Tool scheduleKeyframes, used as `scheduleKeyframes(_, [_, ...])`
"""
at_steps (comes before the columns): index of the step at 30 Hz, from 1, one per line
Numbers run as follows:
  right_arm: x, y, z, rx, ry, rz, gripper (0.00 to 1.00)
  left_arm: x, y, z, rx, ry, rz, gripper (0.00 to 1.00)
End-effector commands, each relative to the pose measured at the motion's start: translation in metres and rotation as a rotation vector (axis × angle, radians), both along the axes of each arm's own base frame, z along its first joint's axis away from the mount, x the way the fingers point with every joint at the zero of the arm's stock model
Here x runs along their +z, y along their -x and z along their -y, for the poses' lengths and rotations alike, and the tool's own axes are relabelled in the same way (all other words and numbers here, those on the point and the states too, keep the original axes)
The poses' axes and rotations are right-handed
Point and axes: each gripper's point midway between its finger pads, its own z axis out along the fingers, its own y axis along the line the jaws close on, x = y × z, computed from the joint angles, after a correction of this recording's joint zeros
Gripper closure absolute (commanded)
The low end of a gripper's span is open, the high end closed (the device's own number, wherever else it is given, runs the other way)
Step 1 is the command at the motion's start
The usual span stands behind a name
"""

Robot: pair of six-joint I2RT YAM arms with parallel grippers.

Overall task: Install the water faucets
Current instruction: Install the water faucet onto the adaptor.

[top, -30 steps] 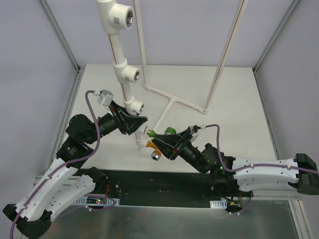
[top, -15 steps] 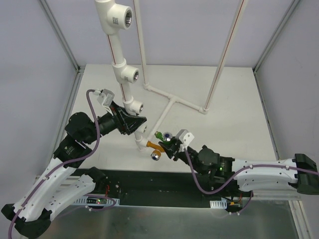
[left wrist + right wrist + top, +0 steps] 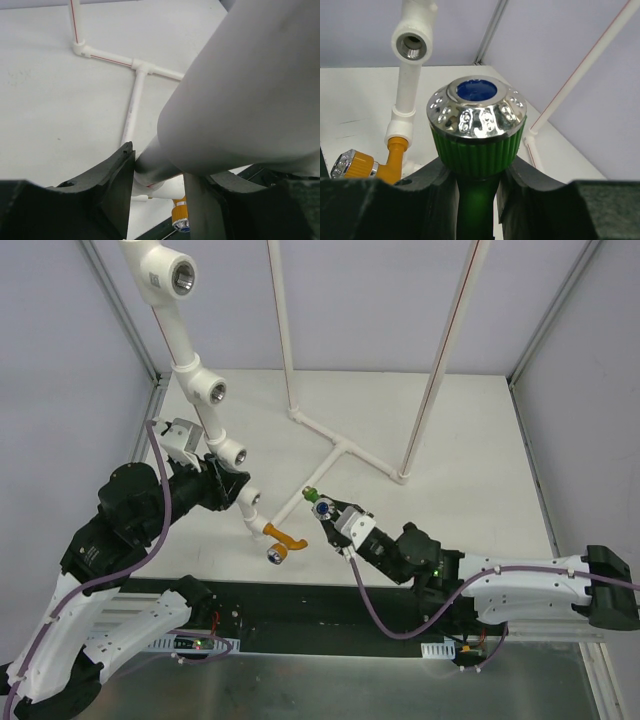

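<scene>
We see the right gripper (image 3: 331, 514) clamped on the green faucet (image 3: 476, 137) above the tabletop (image 3: 460, 440), near the orange faucet (image 3: 281, 538), which sits in the lowest fitting of the white pipe (image 3: 188, 358) that the left gripper (image 3: 228, 483) clamps.

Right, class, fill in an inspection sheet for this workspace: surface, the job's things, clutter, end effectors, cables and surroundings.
Surface: white table, black strip along its near edge.
Job's things: orange faucet fitted at the bottom of the tilted pipe column, open tee fittings above it; green faucet not yet installed.
Clutter: nothing seen.
End effectors: left end effector closed around the pipe column; right end effector shut on the green faucet.
Cables: a purple cable runs along each arm.
Surroundings: grey walls, metal corner posts, a red-striped white pipe stand on the table.
</scene>
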Motion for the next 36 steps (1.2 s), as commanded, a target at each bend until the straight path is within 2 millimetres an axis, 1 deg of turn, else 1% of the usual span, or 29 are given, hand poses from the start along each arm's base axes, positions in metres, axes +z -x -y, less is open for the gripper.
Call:
scheduleKeyframes(1, [0.047, 0.013, -0.021, 0.089, 0.016, 0.166, 1.0, -0.012, -0.003, -0.028, 0.108, -0.121, -0.027, 1.0])
scheduleKeyframes(2, [0.051, 0.016, -0.025, 0.101, 0.026, 0.183, 1.0, -0.011, -0.003, -0.027, 0.107, -0.117, -0.026, 1.0])
scheduleKeyframes(6, [0.049, 0.022, -0.038, 0.118, 0.126, 0.267, 1.0, -0.013, -0.001, -0.023, 0.083, -0.111, -0.037, 1.0])
scheduleKeyframes(8, [0.043, 0.022, -0.042, 0.114, 0.192, 0.308, 1.0, -0.013, 0.0, -0.02, 0.069, -0.106, -0.044, 1.0])
scheduleKeyframes(14, [0.038, 0.019, -0.054, 0.096, 0.253, 0.365, 1.0, -0.019, 0.002, -0.013, 0.038, -0.097, -0.068, 1.0])
scheduleKeyframes(20, [0.041, 0.016, -0.069, 0.081, 0.262, 0.397, 1.0, -0.022, 0.003, -0.011, 0.028, -0.096, -0.075, 1.0])
scheduleKeyframes(23, [0.05, 0.016, -0.075, 0.079, 0.233, 0.407, 1.0, -0.019, 0.004, -0.013, 0.029, -0.092, -0.063, 1.0])
scheduleKeyframes(27, [0.06, 0.017, -0.079, 0.08, 0.21, 0.413, 1.0, -0.019, 0.006, -0.012, 0.022, -0.09, -0.061, 1.0])
scheduleKeyframes(36, [0.062, 0.018, -0.087, 0.092, 0.195, 0.407, 1.0, -0.02, 0.008, -0.008, 0.002, -0.078, -0.071, 1.0])
